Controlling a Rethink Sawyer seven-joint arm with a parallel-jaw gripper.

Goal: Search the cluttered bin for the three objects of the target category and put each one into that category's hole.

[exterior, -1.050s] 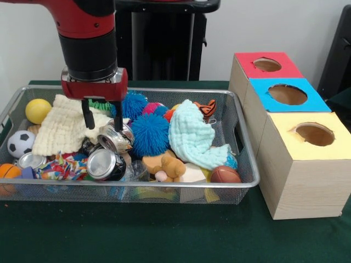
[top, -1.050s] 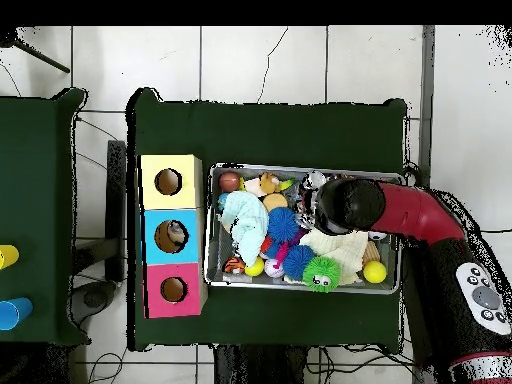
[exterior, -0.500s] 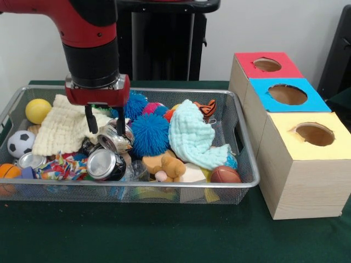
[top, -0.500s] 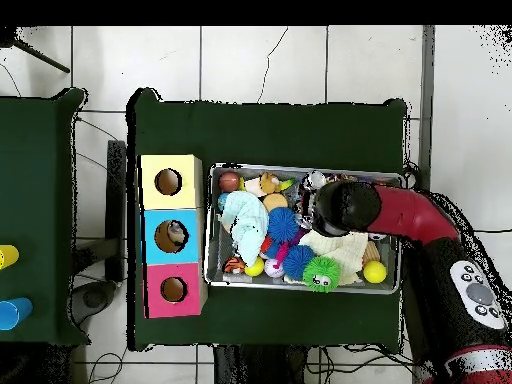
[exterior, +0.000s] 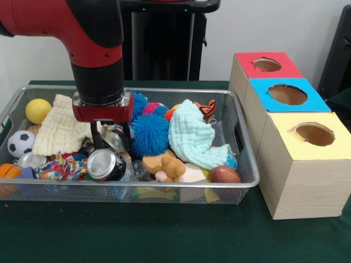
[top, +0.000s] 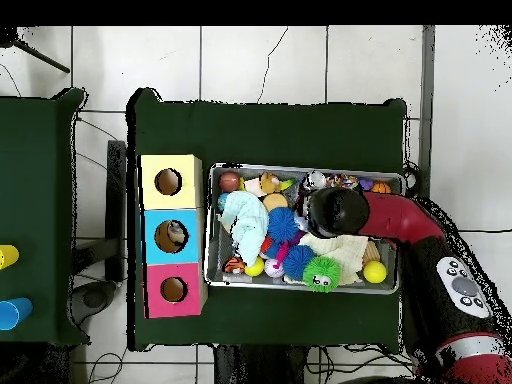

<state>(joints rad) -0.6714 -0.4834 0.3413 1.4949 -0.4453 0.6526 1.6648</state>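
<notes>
Reaching into the wire mesh bin [exterior: 241, 181], our end effector [exterior: 112, 136] straddles a crushed silver can [exterior: 114, 134], fingers parted, another silver can [exterior: 105, 163] just below.

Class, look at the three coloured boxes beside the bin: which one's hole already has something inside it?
The blue box, the middle of the three: overhead, an object shows in its hole, while the yellow box and red box holes look dark and empty.
</notes>
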